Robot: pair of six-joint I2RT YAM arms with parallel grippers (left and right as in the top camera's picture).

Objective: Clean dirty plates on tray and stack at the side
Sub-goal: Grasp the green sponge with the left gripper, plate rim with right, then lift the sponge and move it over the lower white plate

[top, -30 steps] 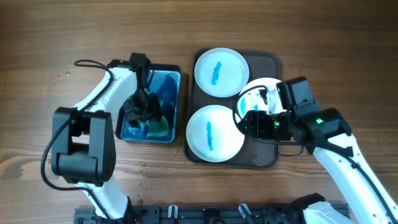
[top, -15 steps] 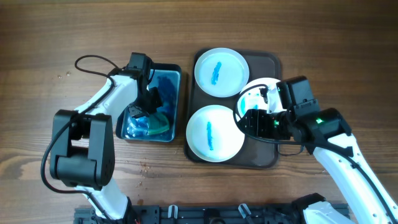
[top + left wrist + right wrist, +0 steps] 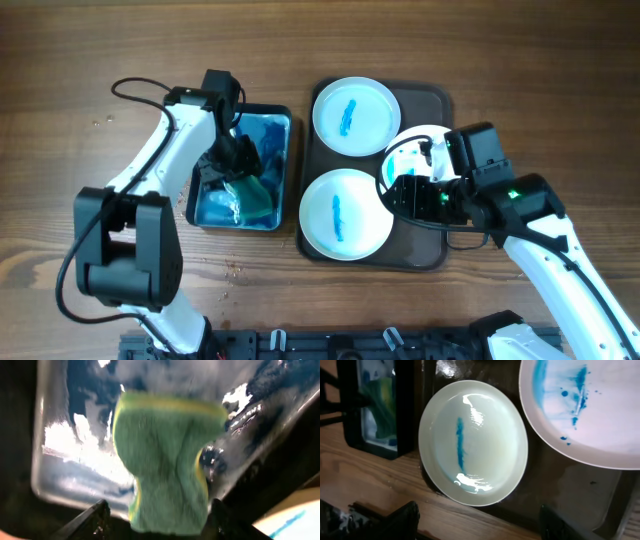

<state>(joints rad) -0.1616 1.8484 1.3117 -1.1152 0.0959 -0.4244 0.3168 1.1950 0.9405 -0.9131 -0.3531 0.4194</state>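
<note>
Jaws of the right gripper [image 3: 479, 512] stand wide apart with nothing between them, above the right side of the tray. Those of the left gripper [image 3: 157, 510] are part open over a green cloth with a yellow edge [image 3: 160, 460], which lies beneath them in a bunched fold.

Three round white shallow plates lie on the large dark brown rectangular plastic tray [image 3: 425, 252]. The back plate [image 3: 355, 115] sits in the tray's far left corner and carries a short blue streak on its face. The front plate [image 3: 345, 213] sits in the near left corner, its rim reaching over the tray's left edge, with a thin blue line down the middle. The third plate [image 3: 415, 145] is on the right side of the tray, partly covered by the right arm in the overhead view. In the right wrist view its face shows a broad pale blue wash with darker streaks and a few drops. Its rim comes close to the front plate's rim, but I cannot tell whether they touch. No plate rests on another.

Just beside the tray on its left stands a smaller blue rectangular tub [image 3: 293, 170], its inside wet, shiny and tinted blue. The left gripper is above the cloth in this tub, towards its middle. Tray and tub both rest on a brown wooden table [image 3: 520, 60].
</note>
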